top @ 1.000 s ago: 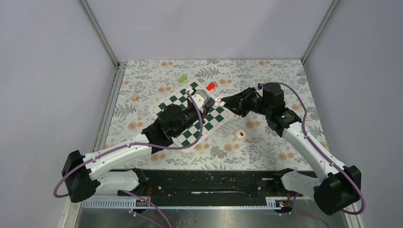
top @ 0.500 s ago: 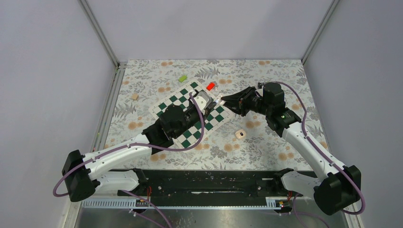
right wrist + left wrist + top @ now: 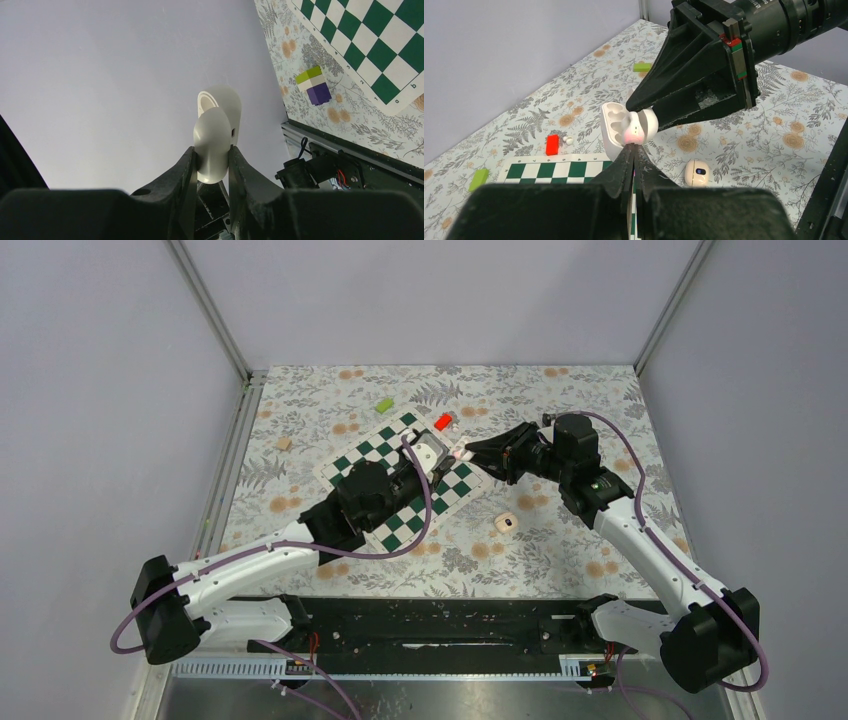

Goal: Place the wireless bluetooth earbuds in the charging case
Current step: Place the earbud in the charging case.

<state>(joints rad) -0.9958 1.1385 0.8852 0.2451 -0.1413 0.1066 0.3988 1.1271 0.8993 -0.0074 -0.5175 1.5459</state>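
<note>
Top view: the right gripper (image 3: 468, 452) is clamping the white case (image 3: 457, 452) over the chessboard (image 3: 395, 523) at mid-frame, though the case is showing too small to read. The beige case (image 3: 507, 524) is lying on open bench (image 3: 560, 400), lower right.

Left wrist: the closed left gripper (image 3: 634, 150) is touching the white case's pink-lit front. The opened lid is facing left.

Right wrist: the white case is standing upright, with its lower end showing between the fingers (image 3: 182, 175).
</note>
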